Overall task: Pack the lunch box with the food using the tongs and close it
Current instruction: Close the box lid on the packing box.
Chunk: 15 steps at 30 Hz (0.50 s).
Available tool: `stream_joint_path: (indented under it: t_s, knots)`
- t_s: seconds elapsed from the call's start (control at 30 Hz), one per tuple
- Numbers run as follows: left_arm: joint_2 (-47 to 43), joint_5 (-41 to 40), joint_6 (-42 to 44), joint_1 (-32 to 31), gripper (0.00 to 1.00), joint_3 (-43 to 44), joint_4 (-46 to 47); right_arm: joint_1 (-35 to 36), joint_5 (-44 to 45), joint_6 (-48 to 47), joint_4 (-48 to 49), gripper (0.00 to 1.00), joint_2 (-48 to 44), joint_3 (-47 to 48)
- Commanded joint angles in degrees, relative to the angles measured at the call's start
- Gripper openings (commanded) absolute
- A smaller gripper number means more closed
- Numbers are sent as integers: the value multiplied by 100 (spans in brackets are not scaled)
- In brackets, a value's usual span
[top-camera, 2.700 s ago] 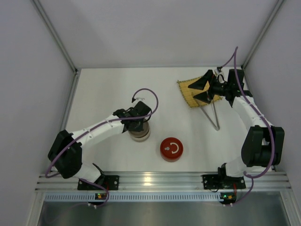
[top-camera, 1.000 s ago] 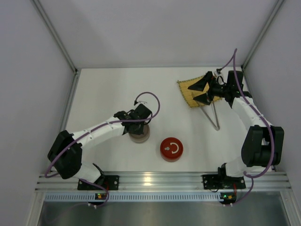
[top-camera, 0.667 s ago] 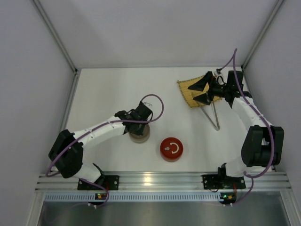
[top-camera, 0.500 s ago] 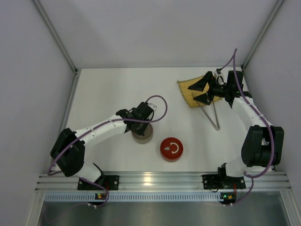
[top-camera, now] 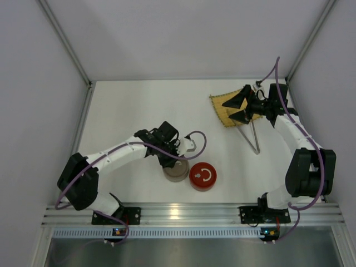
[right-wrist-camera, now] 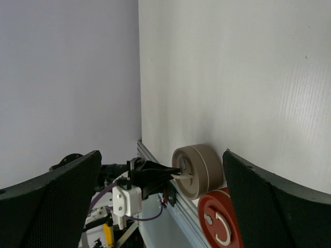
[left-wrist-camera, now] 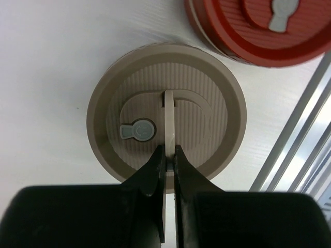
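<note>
A round beige lunch box [top-camera: 177,172] stands on the white table beside a red one [top-camera: 203,176]. My left gripper [top-camera: 173,163] is shut on the thin upright handle [left-wrist-camera: 169,116] of the beige lid [left-wrist-camera: 207,124]; the same grip shows in the right wrist view [right-wrist-camera: 173,175]. The silvery tongs [top-camera: 253,136] lie at the right, their joined end toward the near edge. My right gripper [top-camera: 227,109] hangs open over the bamboo mat [top-camera: 221,105] with nothing between its fingers. The food is out of view.
The red round box [left-wrist-camera: 248,26] with a white handle on its lid nearly touches the beige one on its right. The aluminium rail [top-camera: 189,211] runs along the near table edge, close to both boxes. White walls enclose the table on three sides.
My left gripper, still shut on the handle, has carried the beige box to the right and toward the near edge, next to the red box. The right arm has not moved.
</note>
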Motion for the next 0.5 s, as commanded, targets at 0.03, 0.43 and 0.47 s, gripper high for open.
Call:
stream_joint_path:
  t_s: [0.03,0.43,0.47]
  knots:
    - [-72,640,1498,-2,0,-551,-622,-55,-21,-269,-103,99,-15,303]
    - [534,869,3001,6,0,-913,-894,-55,6,-313,-155,99,3,330]
    - [578,860,3064,6,0,-886,-1017,-55,15,-313,-164,99,-6,330]
